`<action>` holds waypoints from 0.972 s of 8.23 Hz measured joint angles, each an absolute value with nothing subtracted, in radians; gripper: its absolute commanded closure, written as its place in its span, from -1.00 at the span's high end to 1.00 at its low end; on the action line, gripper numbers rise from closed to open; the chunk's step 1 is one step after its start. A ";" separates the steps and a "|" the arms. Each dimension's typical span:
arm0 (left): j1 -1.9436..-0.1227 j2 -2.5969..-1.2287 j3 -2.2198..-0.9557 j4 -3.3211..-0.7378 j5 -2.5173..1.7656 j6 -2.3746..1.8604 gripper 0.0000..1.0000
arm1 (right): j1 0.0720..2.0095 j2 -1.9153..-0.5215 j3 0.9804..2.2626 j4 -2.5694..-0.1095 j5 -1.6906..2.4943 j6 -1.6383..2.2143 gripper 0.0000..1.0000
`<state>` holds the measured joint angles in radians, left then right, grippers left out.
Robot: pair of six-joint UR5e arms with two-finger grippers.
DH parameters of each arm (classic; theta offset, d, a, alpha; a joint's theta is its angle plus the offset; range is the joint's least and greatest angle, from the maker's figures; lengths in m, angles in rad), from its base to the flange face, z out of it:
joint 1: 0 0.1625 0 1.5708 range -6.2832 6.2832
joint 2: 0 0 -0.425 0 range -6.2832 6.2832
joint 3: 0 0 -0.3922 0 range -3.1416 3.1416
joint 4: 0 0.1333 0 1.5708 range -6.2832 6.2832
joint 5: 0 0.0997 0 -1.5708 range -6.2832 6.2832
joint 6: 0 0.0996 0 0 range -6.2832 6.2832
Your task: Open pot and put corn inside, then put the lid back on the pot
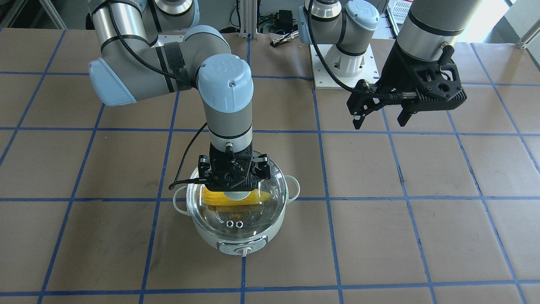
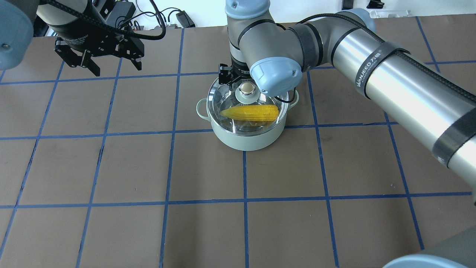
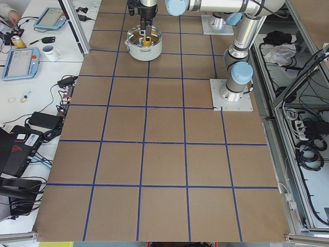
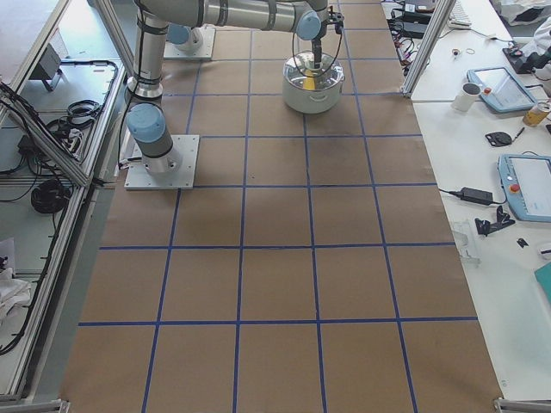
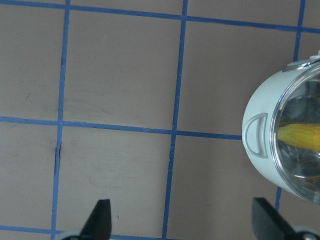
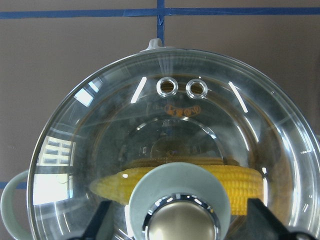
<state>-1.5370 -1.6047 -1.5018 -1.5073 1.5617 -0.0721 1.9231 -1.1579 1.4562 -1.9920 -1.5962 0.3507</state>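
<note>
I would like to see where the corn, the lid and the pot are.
corn (image 2: pixel 249 111), overhead exterior view, middle of the yellow ear.
lid (image 6: pixel 175 145), right wrist-mounted view, clear glass below the vent rings.
pot (image 2: pixel 245 140), overhead exterior view, near outer green wall.

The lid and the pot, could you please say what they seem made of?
The lid looks like clear glass: the corn shows through and window reflections gleam on it. The pot has a pale green, satin outside: plastic or painted metal, unclear which.
</note>
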 measured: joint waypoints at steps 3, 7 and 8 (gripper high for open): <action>-1.537 -1.606 -1.502 -1.507 1.563 -0.072 1.00 | 1.887 -1.243 1.466 -1.937 -1.599 0.350 1.00; -1.537 -1.604 -1.501 -1.506 1.567 -0.072 1.00 | 1.730 -1.471 1.549 -1.787 -1.589 0.289 1.00; -1.537 -1.603 -1.501 -1.507 1.569 -0.072 1.00 | 1.715 -1.496 1.552 -1.773 -1.589 0.280 1.00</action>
